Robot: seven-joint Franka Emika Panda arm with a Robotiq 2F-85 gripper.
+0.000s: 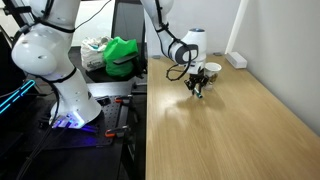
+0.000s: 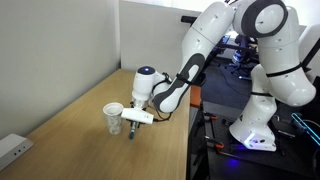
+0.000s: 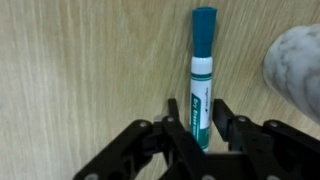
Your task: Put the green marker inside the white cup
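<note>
The green marker has a white barrel and a teal cap. It lies flat on the wooden table, pointing away from me in the wrist view. My gripper is down over its near end, and both black fingers are closing in on its sides. In both exterior views the gripper sits low on the table with the marker under it. The white cup stands upright right beside the gripper; it also shows in an exterior view and at the right edge of the wrist view.
The wooden table ends at a wall on one side, where a white power strip lies. Off the table's open edge stands my own base, with a green cloth on a cluttered bench.
</note>
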